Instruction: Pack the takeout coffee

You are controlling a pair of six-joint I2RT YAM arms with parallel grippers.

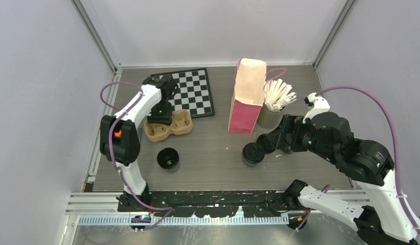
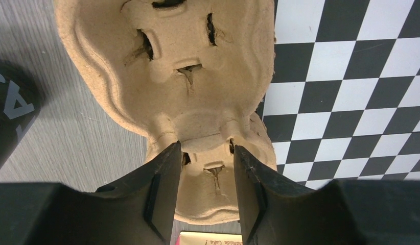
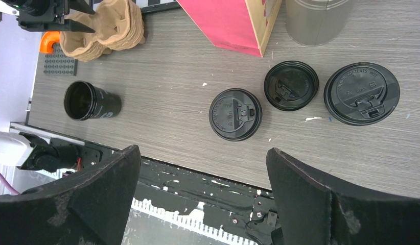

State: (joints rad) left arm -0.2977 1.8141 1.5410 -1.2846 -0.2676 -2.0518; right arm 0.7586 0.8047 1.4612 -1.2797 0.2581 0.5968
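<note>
Grey wood-grain table (image 1: 208, 138). Left gripper (image 2: 207, 148) closing on brown moulded-pulp cup tray (image 2: 187, 76), left of pink paper bag (image 1: 243, 109). Right gripper (image 3: 202, 152) spread, empty. Small black open cup (image 1: 168, 158) front-left of bag. Lift tray level, by centre web.

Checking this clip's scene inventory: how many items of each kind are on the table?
Black cups: 2
Black lids: 3 (one on a cup)
Pulp trays: several, stacked
Paper bag: 1
Grey cup of sticks: 1
Checkerboard: 1
Total: more than 9
</note>
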